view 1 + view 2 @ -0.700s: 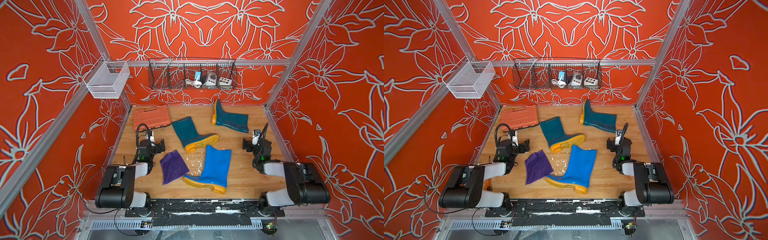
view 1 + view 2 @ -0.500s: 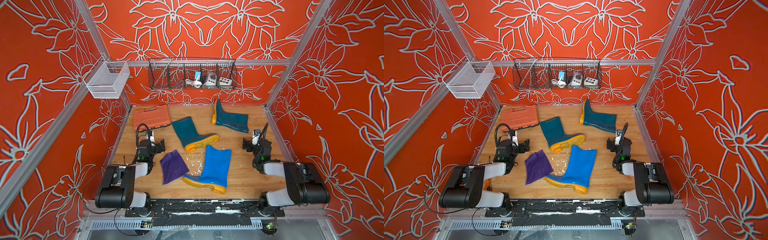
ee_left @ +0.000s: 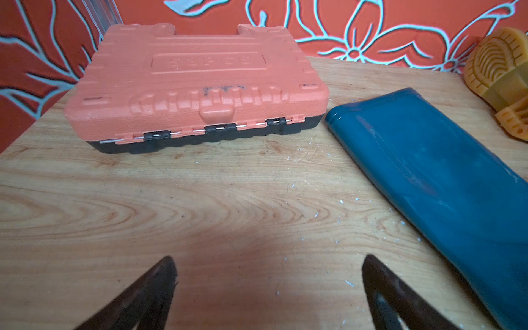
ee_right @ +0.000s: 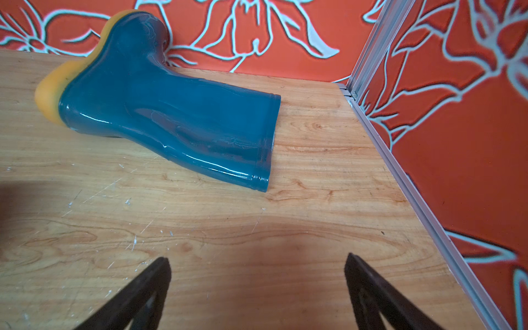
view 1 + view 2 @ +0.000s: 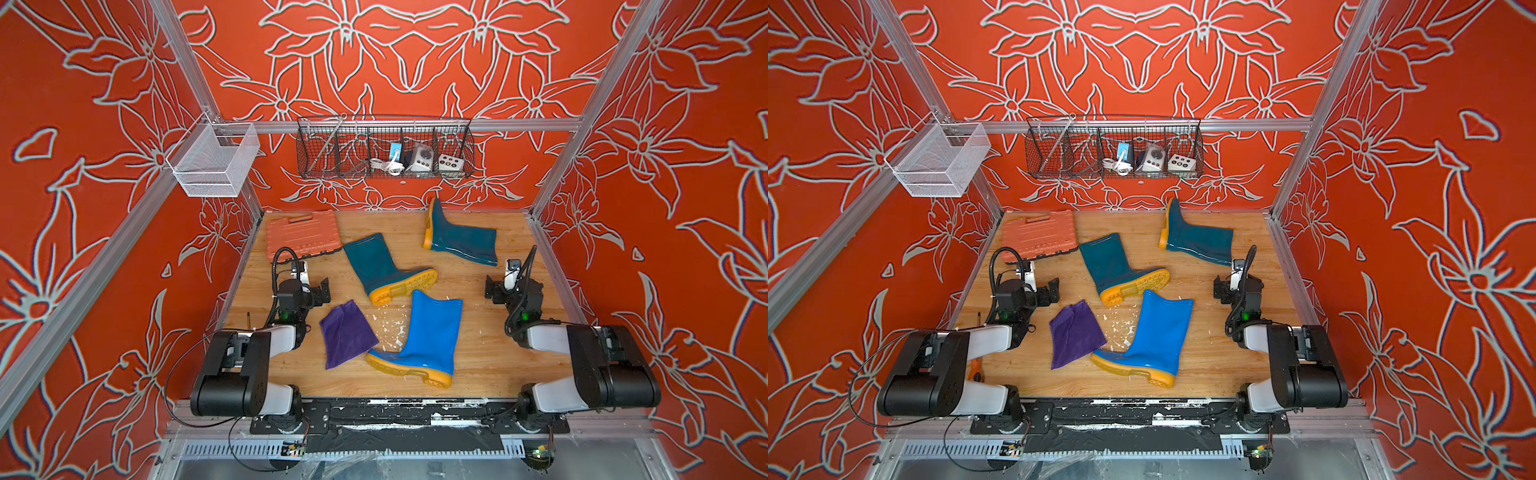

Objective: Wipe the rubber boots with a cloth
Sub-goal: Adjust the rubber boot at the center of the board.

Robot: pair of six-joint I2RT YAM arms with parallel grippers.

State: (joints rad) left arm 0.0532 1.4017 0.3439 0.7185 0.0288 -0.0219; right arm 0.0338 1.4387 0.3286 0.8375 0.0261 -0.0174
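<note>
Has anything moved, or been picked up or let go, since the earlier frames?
Nothing visibly changed. The left gripper and right gripper are open and empty over bare wood, as before. The cloth, blue boot, middle teal boot, far teal boot and tool case lie where they were.

Dark teal boot (image 4: 171,114) lying sideways
</note>
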